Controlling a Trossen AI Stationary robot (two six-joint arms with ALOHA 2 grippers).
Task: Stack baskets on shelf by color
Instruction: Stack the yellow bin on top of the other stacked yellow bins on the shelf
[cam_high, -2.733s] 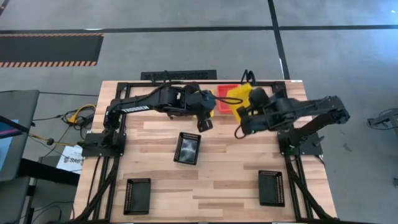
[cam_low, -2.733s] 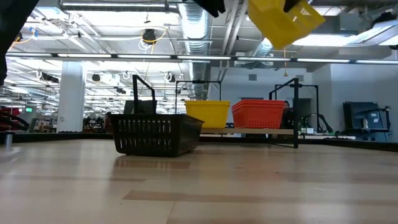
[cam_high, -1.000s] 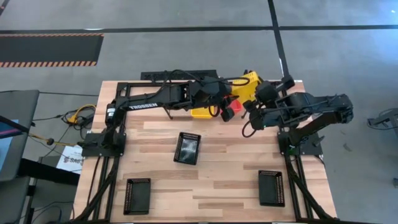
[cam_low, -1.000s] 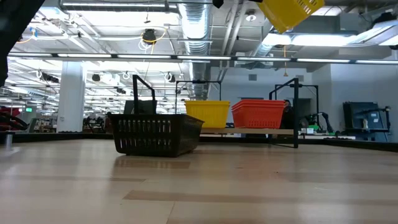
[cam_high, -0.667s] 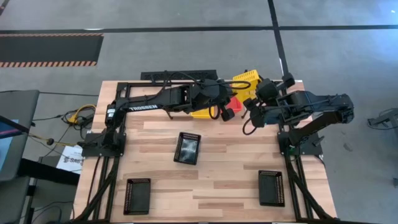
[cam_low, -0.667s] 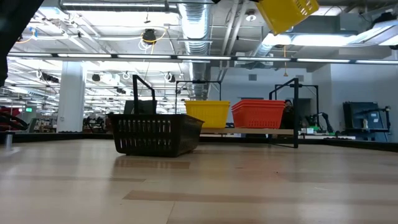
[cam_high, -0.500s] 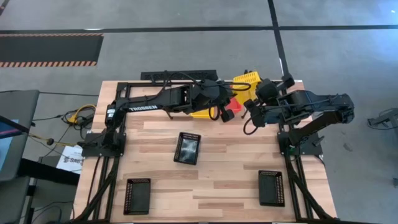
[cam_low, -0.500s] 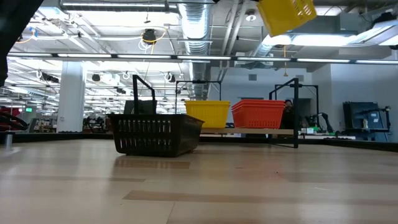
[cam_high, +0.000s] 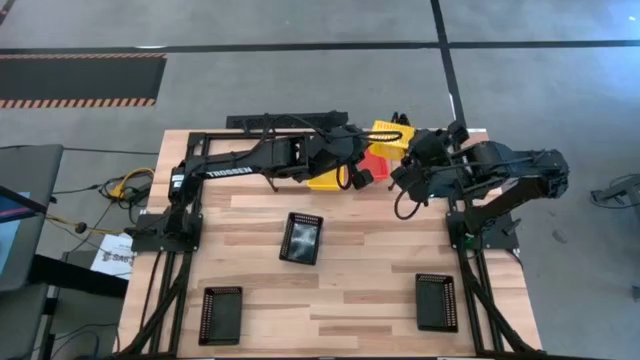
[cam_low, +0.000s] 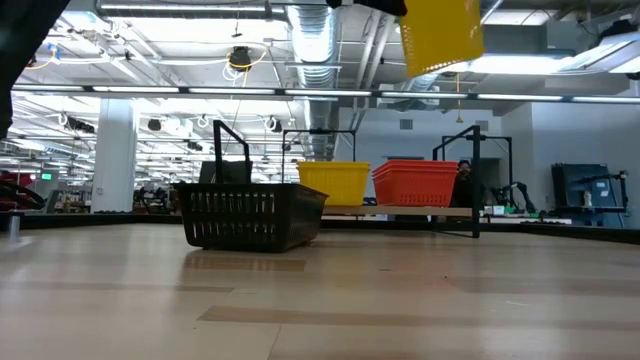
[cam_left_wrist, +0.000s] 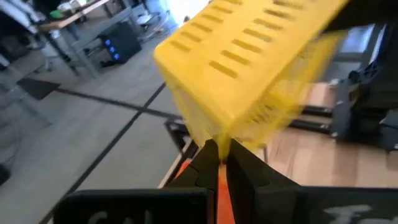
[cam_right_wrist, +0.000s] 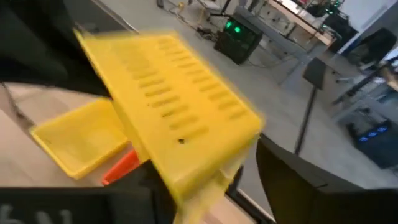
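A yellow basket (cam_low: 440, 35) hangs high over the table's far right part, above the shelf (cam_low: 475, 180). My left gripper (cam_left_wrist: 217, 158) is shut on it and reaches in from the table's left (cam_high: 372, 152). Just right of the basket, my right gripper (cam_high: 408, 165) stands open, and the basket (cam_right_wrist: 174, 130) fills its wrist view. I cannot tell whether it touches the basket. On the shelf rest another yellow basket (cam_low: 333, 183) and stacked red baskets (cam_low: 415, 183). A black basket (cam_low: 250, 215) sits on its bottom at mid table. My left gripper pinches one edge of the yellow basket (cam_left_wrist: 214, 135) between its two fingers. The fingers come from the table's left, slanting a little downward. The basket is lifted clear, high above the table and the shelf, with its slotted face (cam_left_wrist: 249, 56) turned on its side.
Two more black baskets lie near the table's front edge, one at the left (cam_high: 221, 313) and one at the right (cam_high: 436, 301). Bare wood lies between them and around the middle black basket (cam_high: 302, 238). Both arm bases stand at the table's sides.
The yellow basket has swung from a slant to hanging nearly straight and has shifted a little toward the table's left, still high above the shelf. My right gripper's wrist has turned beside it and risen slightly. My left gripper's wrist has also turned.
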